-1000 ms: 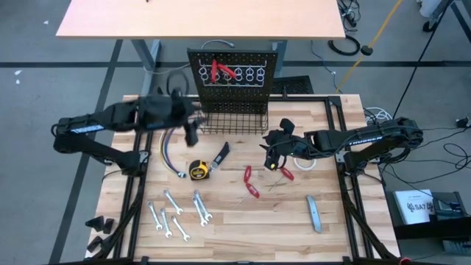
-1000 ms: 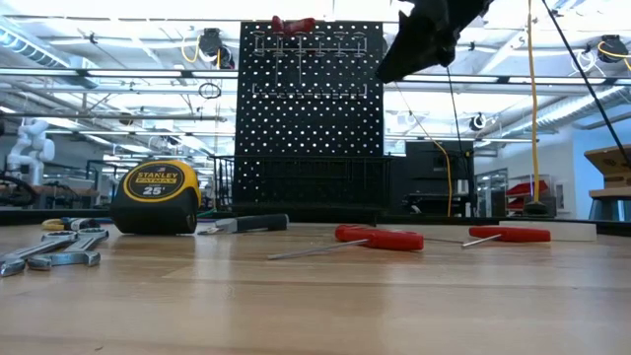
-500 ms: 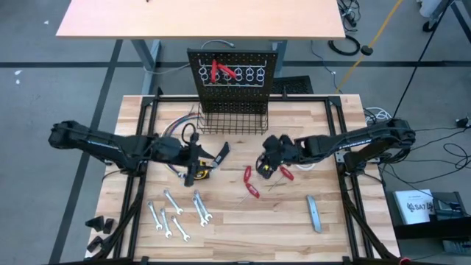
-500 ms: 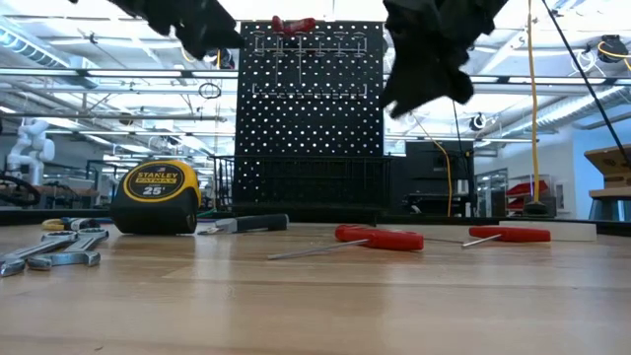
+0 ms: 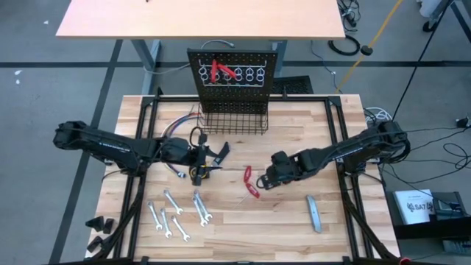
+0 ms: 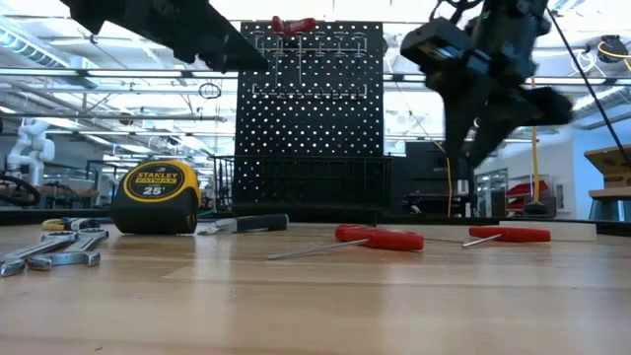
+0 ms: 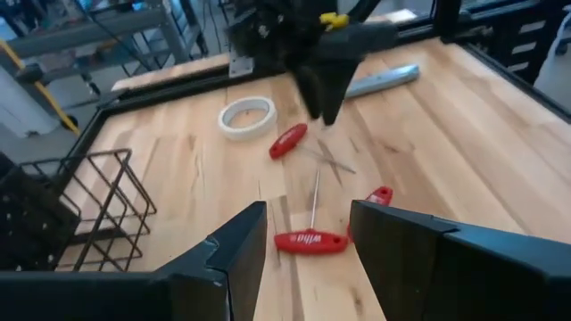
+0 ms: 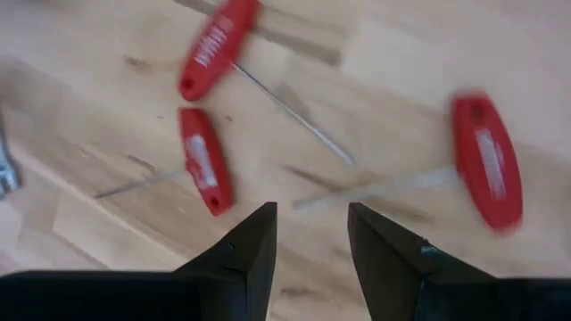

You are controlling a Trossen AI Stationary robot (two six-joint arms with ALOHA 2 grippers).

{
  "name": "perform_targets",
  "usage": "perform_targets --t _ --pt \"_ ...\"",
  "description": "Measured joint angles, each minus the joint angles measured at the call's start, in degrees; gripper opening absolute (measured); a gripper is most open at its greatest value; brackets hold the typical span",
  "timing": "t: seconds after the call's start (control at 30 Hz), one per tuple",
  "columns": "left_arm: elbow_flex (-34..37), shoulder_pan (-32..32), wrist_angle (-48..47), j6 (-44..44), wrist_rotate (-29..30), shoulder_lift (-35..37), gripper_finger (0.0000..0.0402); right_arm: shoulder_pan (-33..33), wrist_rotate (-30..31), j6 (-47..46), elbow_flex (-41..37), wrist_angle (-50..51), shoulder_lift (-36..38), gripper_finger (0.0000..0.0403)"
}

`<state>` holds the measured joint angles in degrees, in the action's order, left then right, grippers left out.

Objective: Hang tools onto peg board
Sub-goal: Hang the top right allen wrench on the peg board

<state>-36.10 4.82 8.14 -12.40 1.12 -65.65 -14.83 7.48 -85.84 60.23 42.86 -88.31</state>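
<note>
The peg board [image 5: 234, 73] stands at the table's [image 5: 331, 213] twelve o'clock edge, two red-handled tools already hanging on its rings, basket below. Mid-table, the right gripper [image 5: 269, 174] hovers with fingers apart and empty, right over the red T-handle keys [image 5: 251, 182]; in its wrist view three handles [image 8: 205, 160] lie just ahead of the fingertips, shafts crossing at differing angles, the nearest handle's long axis running roughly toward the fingers. The right arm is clearly nearer these. The left gripper [image 5: 197, 156], fingers also apart and empty, hangs at nine o'clock of the keys, above the yellow tape measure [image 6: 155, 197]. The bare wood around the keys leaves room to come down.
</note>
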Motion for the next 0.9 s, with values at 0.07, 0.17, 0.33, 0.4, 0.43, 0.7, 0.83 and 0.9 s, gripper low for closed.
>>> perform_targets --t 0.07,0.17,0.33,0.4,0.43,0.7,0.83,0.9 --pt "0.0 0.0 -0.8 0.0 0.0 -0.4 0.0171 -1.3 1.8 -6.2 0.0 1.8 0.0 0.0132" --pt "0.0 0.0 -1.9 -0.2 0.0 -1.4 0.0171 -2.8 5.9 -14.1 0.0 3.0 0.0 0.0132" --pt "0.0 0.0 -3.3 -1.9 0.0 -2.0 0.0171 -3.7 7.4 -19.4 0.0 3.9 -1.5 0.0132" --pt "0.0 0.0 -3.3 -2.0 0.0 -2.0 0.0171 -3.9 7.4 -21.9 0.0 4.4 -2.6 0.0132" --pt "0.0 0.0 -3.4 -2.0 0.0 -2.0 0.0171 -4.0 7.4 -22.5 0.0 4.4 -3.5 0.0132" --pt "0.0 0.0 -3.2 -2.1 0.0 -2.0 0.0171 -4.0 5.6 -24.8 0.0 6.3 -10.2 0.0132" --pt "0.0 0.0 -3.1 -2.0 0.0 -2.0 0.0171 -4.0 5.7 -25.7 0.0 6.2 -12.7 0.0132" --pt "0.0 0.0 -3.1 -2.0 0.0 -2.0 0.0171 -4.0 5.9 -26.2 0.0 6.0 -13.7 0.0132"
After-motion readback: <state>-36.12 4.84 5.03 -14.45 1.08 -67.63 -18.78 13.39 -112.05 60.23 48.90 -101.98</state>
